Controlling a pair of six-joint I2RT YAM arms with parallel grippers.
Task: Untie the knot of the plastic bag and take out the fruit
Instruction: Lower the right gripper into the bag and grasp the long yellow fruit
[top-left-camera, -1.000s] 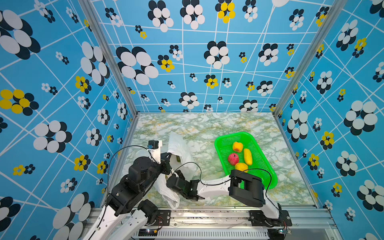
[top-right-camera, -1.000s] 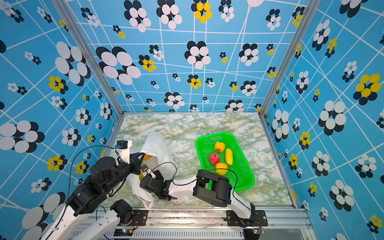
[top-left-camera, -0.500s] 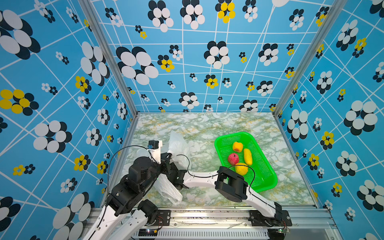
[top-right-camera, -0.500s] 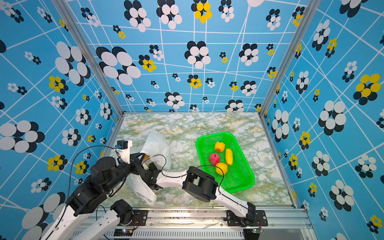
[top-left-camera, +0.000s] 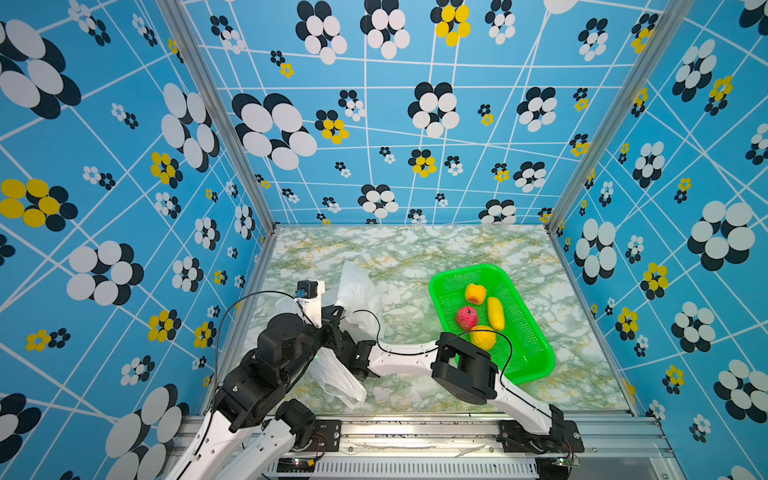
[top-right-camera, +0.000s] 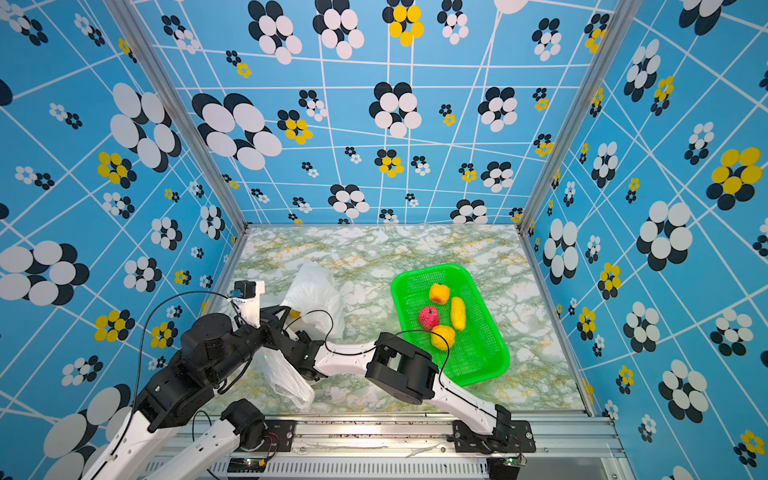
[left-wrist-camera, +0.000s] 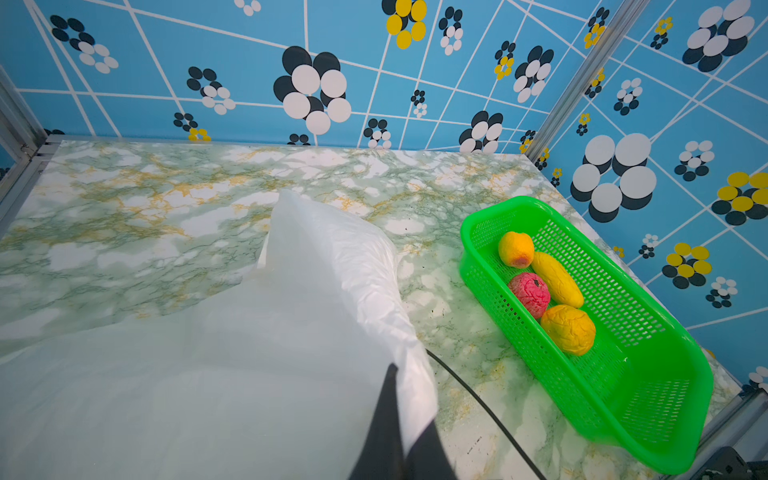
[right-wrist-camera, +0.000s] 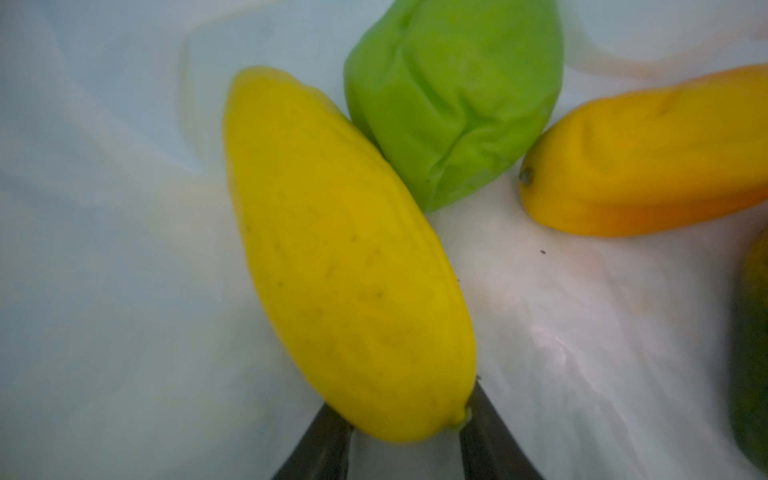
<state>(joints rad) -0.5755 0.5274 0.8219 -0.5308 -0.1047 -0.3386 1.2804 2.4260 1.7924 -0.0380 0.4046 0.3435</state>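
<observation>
The white plastic bag (top-left-camera: 358, 291) lies at the table's left in both top views. My left gripper (left-wrist-camera: 405, 415) is shut on a fold of its rim (left-wrist-camera: 415, 374), holding the mouth up. My right gripper (right-wrist-camera: 403, 405) has reached across into the bag. Its jaws press on either side of the near end of a long yellow fruit (right-wrist-camera: 340, 257). Beside that fruit inside the bag lie a green fruit (right-wrist-camera: 453, 99), an orange one (right-wrist-camera: 648, 162) and a dark green-orange one (right-wrist-camera: 752, 353). The knot does not show.
A green basket (top-left-camera: 530, 357) stands at the right and holds a red fruit (top-left-camera: 466, 318), a long yellow one (top-left-camera: 496, 313) and two yellow-orange round ones. The right arm's elbow (top-left-camera: 465, 365) hangs over the basket's near corner. A black cable (left-wrist-camera: 478, 399) trails past the bag.
My right arm has swung left and pushed its gripper into the bag's mouth. Its jaws have narrowed onto the yellow fruit. The left gripper has kept its hold.
</observation>
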